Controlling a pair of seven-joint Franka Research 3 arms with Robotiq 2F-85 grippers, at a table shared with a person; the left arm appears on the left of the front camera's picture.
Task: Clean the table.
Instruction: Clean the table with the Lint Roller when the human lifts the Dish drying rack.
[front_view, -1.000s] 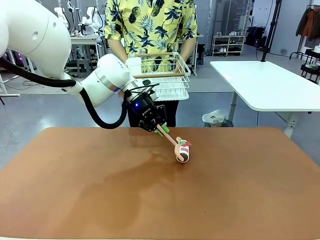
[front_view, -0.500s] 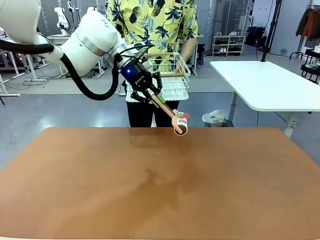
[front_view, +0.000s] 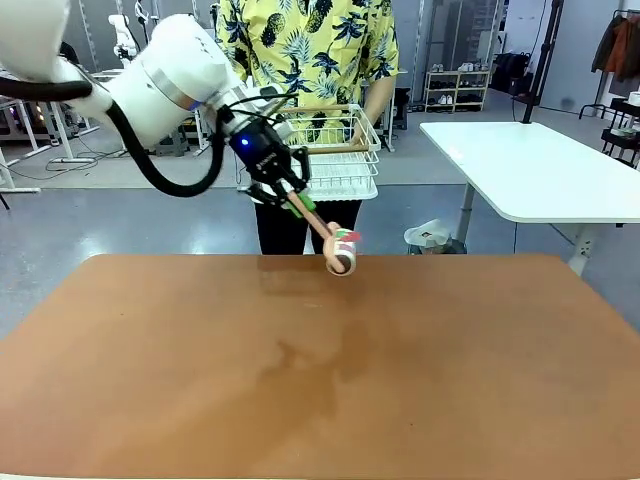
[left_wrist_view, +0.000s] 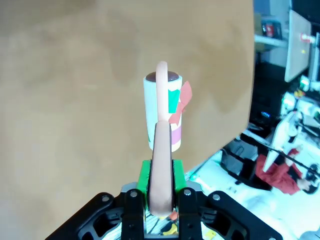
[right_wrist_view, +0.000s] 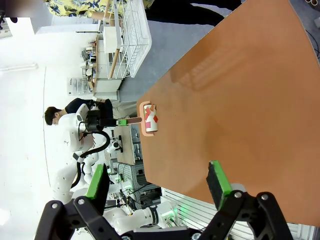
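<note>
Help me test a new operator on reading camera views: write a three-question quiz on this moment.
1. True or false: the left hand is shut on the handle of the lint roller.
2. What does the person at the far side hold? A) a white wire basket B) a towel C) a bottle
3. Fill in: the right hand is ____.

Key: 1 true; 2 A; 3 open.
</note>
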